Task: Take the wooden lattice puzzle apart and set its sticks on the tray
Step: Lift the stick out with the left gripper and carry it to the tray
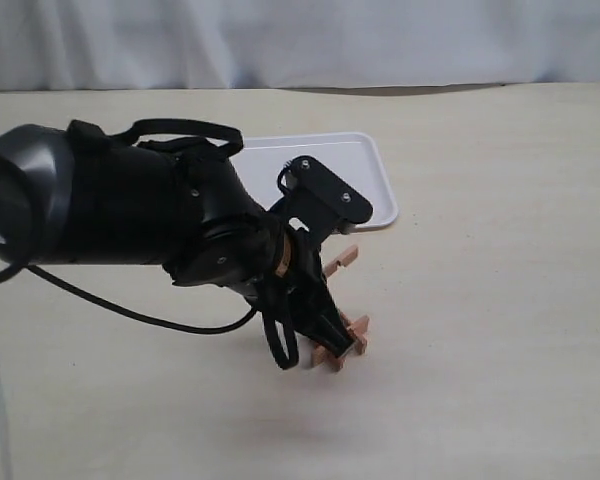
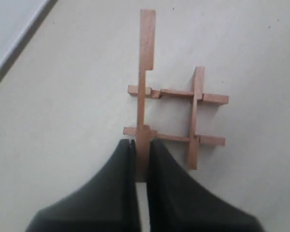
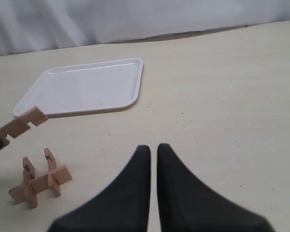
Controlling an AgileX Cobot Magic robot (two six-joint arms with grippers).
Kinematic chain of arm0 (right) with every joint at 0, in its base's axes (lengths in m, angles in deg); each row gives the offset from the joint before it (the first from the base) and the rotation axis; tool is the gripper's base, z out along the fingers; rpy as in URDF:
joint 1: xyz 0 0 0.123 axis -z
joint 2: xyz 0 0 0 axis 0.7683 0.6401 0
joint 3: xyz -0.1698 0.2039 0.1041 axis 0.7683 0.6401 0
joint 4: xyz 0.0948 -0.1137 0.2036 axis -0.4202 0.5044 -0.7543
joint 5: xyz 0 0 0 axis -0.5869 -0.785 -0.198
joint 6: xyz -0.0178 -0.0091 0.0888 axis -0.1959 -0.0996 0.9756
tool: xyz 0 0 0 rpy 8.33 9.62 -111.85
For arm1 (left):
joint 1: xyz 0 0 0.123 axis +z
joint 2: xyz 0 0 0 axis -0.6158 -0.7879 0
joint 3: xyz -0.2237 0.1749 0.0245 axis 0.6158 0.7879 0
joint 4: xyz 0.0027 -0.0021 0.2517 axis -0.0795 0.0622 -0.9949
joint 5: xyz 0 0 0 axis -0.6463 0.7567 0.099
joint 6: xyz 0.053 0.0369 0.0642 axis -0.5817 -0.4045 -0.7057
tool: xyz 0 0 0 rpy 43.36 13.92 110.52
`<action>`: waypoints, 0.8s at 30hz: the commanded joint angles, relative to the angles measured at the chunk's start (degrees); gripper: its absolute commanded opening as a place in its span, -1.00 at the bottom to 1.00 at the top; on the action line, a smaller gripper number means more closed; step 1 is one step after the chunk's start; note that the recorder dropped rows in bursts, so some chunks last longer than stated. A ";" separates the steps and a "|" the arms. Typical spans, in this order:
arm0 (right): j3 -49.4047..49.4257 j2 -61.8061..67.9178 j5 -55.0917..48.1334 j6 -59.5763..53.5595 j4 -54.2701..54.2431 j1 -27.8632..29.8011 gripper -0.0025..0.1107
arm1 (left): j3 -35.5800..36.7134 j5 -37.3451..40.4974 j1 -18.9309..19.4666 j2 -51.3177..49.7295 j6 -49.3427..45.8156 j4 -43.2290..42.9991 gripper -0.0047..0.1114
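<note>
My left gripper (image 2: 141, 145) (image 1: 338, 332) is shut on one end of a notched reddish-brown stick (image 2: 145, 72) (image 1: 342, 259). In the right wrist view that stick (image 3: 25, 123) hangs in the air, apart from the rest of the wooden lattice puzzle (image 3: 41, 181). The lattice (image 2: 195, 116) (image 1: 330, 358) lies on the table under the gripper, with three sticks still interlocked. Just behind it sits the white tray (image 1: 350, 175) (image 3: 87, 87), with nothing on it. My right gripper (image 3: 153, 150) is shut on nothing, well to the right of the lattice.
The beige table (image 1: 480, 300) stretches bare to the right and front. A black cable loop (image 1: 280, 350) hangs from the left arm beside the lattice. A white curtain (image 1: 300, 40) closes off the back.
</note>
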 commanded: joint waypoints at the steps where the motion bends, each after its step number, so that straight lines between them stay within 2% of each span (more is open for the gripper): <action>1: 0.09 -0.24 0.12 -0.38 -0.20 -0.08 -0.88 | -0.39 -3.71 0.58 2.37 2.18 -1.84 -0.92; 6: 0.09 -0.24 0.12 -0.38 -0.20 -0.08 -0.88 | -0.39 -8.86 5.31 2.47 9.44 -7.47 -0.92; 9: 0.09 -0.24 0.12 -0.38 -0.20 -0.08 -0.88 | -0.39 -15.26 12.36 2.07 11.47 -7.60 -0.92; 12: 0.09 -0.24 0.12 -0.38 -0.20 -0.08 -0.88 | -0.39 -22.74 17.58 0.02 12.65 -7.60 -0.92; 14: 0.09 -0.24 0.12 -0.38 -0.20 -0.08 -0.88 | -2.22 -27.81 21.57 -4.33 12.79 -6.33 -0.92; 17: 0.09 -0.24 0.12 -0.38 -0.20 -0.08 -0.88 | -9.29 -22.61 24.08 -11.32 12.79 -4.49 -0.92; 20: 0.09 -0.24 0.12 -0.38 -0.20 -0.08 -0.88 | -16.25 -16.86 23.71 -17.70 12.79 -3.97 -0.92; 24: 0.09 -0.24 0.12 -0.38 -0.20 -0.08 -0.88 | -17.10 -16.40 23.30 -20.20 12.79 -3.96 -0.92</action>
